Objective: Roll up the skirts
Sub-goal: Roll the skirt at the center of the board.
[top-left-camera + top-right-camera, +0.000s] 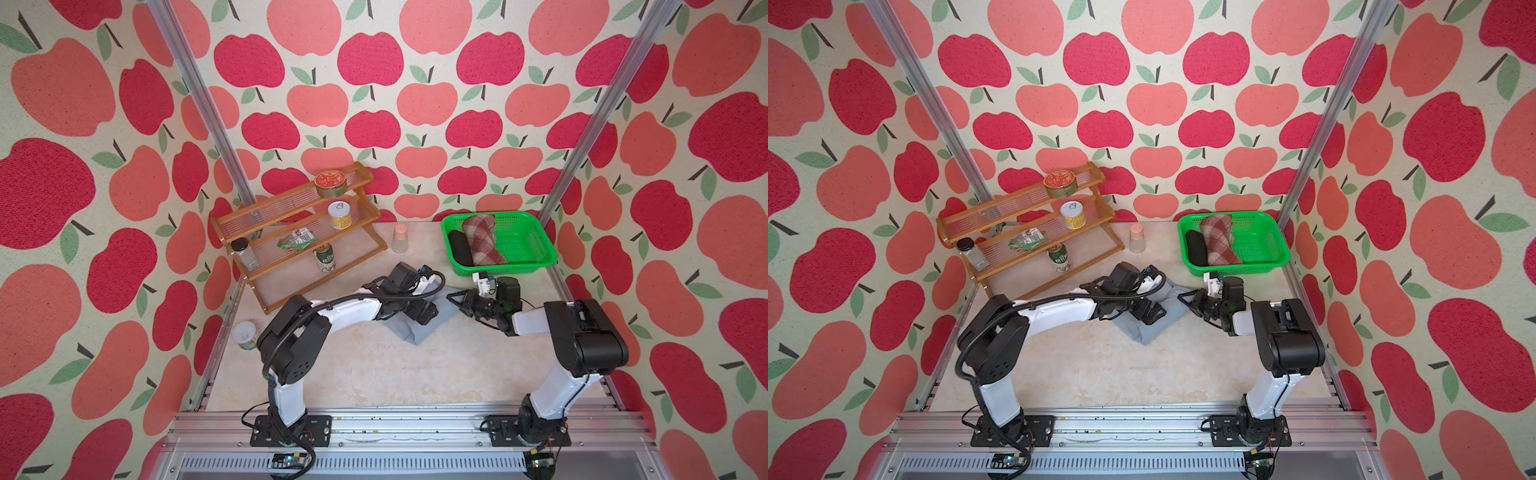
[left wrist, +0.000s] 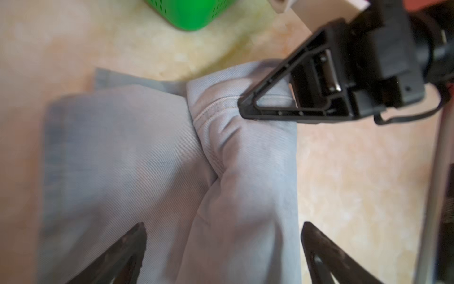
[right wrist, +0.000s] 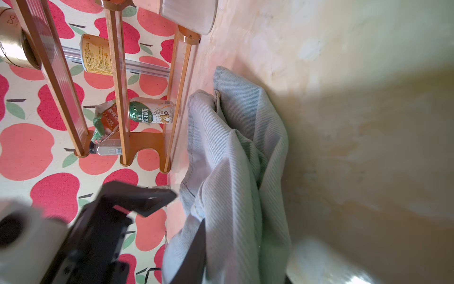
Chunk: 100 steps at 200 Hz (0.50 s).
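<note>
**Half-rolled denim skirt (image 1: 409,332)**

In a top view, the black skirt (image 1: 459,247) and plaid skirt (image 1: 482,241) lay rolled in the basket (image 1: 507,268) at one o'clock, with the denim mid-tabletop (image 1: 374,374).

Left wrist: the left tool (image 2: 222,225) gaped astride the fold, and the right tool (image 2: 245,114) pinched the hem.

Right wrist: cloth bunched there, probably anchored against unrolling.

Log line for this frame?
denim skirt: part-rolled | left gripper: open over it | right gripper: shut on its edge | black skirt, plaid skirt: rolled, in basket
</note>
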### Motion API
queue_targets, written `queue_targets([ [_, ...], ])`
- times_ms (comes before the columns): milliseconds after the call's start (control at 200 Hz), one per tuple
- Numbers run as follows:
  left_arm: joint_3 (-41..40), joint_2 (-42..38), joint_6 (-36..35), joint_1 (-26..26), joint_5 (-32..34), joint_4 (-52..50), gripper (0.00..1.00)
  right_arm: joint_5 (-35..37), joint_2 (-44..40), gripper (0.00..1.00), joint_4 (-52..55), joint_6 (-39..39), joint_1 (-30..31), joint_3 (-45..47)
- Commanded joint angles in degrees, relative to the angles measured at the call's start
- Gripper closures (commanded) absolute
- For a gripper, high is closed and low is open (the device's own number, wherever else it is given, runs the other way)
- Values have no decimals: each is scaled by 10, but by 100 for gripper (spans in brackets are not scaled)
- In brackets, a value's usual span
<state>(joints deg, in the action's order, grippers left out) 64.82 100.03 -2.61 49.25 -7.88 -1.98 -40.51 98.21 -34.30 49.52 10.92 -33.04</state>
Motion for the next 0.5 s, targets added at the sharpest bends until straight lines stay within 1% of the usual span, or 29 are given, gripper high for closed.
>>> queue_targets([
  [0, -41, -23, -186, 95, 243, 80, 1, 50, -23, 100, 85, -36, 2, 5],
  [55, -34, -11, -210, 116, 269, 79, 1, 62, -33, 100, 103, -37, -1, 4],
  [175, -42, 23, -261, 161, 296, 104, 1, 89, -58, 100, 149, -45, -6, 1],
  [295, -16, 91, -296, 199, 336, 100, 0, 98, -72, 100, 174, -50, -13, -4],
  [380, 10, 147, -317, 209, 386, 105, 1, 95, -81, 100, 180, -49, -19, -4],
  [430, 23, 171, -316, 209, 410, 106, 0, 93, -85, 100, 184, -49, -23, -3],
  [495, 39, 190, -313, 207, 421, 100, 1, 89, -91, 100, 189, -51, -26, -1],
])
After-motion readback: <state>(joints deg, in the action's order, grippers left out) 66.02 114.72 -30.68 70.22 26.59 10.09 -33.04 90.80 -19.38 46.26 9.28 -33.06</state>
